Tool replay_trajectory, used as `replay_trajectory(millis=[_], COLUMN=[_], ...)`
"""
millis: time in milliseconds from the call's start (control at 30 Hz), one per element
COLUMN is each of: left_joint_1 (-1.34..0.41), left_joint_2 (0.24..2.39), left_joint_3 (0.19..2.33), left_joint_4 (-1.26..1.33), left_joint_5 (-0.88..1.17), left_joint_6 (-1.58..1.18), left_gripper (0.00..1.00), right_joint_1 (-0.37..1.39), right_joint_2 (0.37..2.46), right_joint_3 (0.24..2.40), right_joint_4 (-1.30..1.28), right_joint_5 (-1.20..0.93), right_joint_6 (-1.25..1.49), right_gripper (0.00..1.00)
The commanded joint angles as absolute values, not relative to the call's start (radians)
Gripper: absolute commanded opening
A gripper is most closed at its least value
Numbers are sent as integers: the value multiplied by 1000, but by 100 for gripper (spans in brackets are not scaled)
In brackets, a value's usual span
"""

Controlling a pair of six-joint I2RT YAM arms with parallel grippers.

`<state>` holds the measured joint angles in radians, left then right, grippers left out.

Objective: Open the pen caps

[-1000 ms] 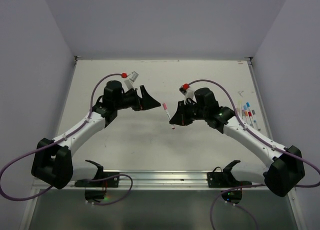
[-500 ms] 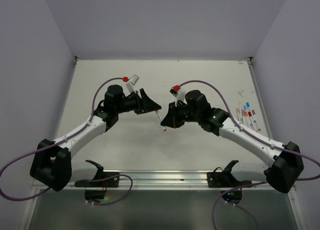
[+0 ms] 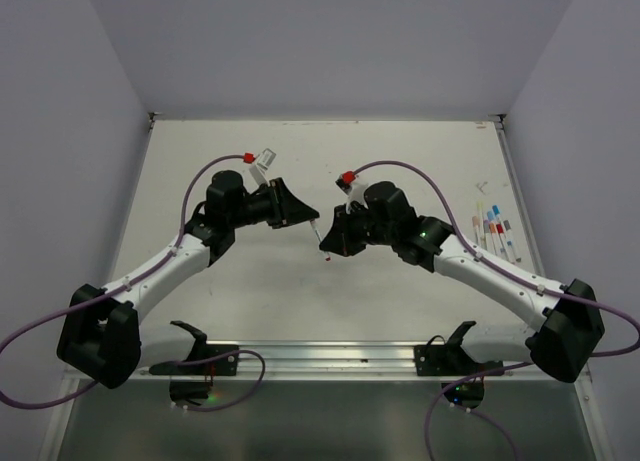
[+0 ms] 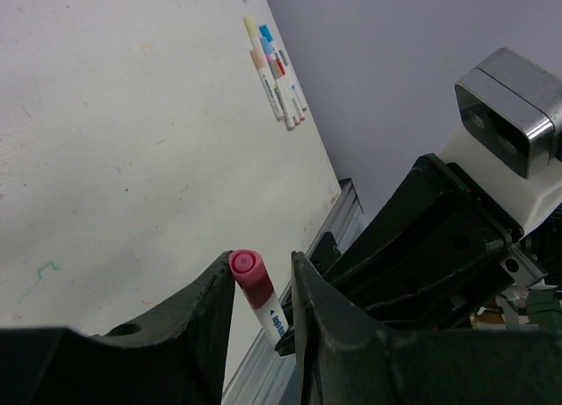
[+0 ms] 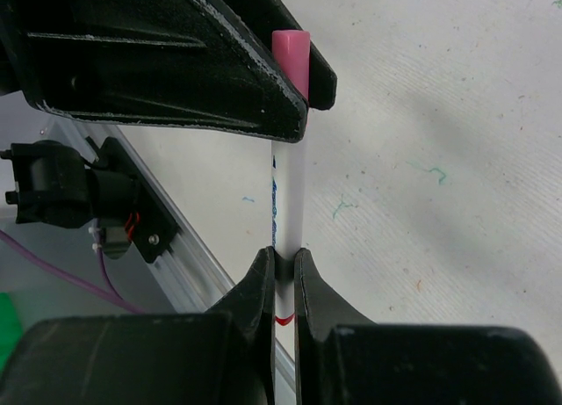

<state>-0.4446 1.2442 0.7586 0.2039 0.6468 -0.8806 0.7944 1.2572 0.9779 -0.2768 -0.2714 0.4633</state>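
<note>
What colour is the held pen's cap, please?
Pink cap; the right wrist view shows it best.

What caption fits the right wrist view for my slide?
Right gripper pinches the white pen while the left gripper brackets its pink cap, still on.

Pink cap [image 4: 248, 278] on white pen [image 5: 288, 194], perhaps blue lettering.

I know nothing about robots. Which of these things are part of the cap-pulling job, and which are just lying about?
In the job: pen in the right gripper; its pink cap inside the left gripper.
Lying about: row of pens at the right edge of the table; metal rail; green scribble on the tabletop.
</note>
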Motion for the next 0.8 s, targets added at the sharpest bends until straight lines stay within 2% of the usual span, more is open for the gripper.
replay_trajectory(millis=[0, 100, 233, 267, 333, 367, 433, 467, 533, 633, 767], left_joint_1=[-449, -449, -449, -449, -449, -449, -449, -449, -449, -449, -449], left_joint_2=[1226, 1226, 1226, 1226, 1226, 1226, 1224, 1221, 1215, 1213, 1207], left_joint_3=[758, 762, 773, 772, 770, 770, 769, 769, 769, 769, 761], left_joint_4=[249, 245, 233, 232, 230, 230, 230, 230, 230, 233, 247], left_joint_5=[660, 661, 655, 657, 660, 661, 666, 667, 663, 669, 680], left_joint_6=[-894, -890, -884, -884, -885, -890, -893, -897, -902, -913, -927], left_gripper=[34, 27, 0, 0, 0, 0, 0, 0, 0, 0, 0], right_joint_1=[804, 810, 819, 819, 822, 825, 827, 830, 831, 833, 845], right_joint_2=[1264, 1273, 1287, 1289, 1289, 1279, 1266, 1253, 1255, 1279, 1233], right_joint_3=[1032, 1043, 1051, 1052, 1048, 1033, 1013, 994, 999, 1043, 973], right_joint_4=[-249, -245, -255, -255, -247, -221, -181, -145, -155, -206, -85], right_joint_5=[-239, -241, -238, -235, -226, -221, -213, -209, -154, -196, -216], right_joint_6=[457, 456, 448, 442, 439, 440, 451, 460, 523, 488, 491], right_gripper=[0, 0, 0, 4, 36, 61, 78, 98, 99, 99, 99])
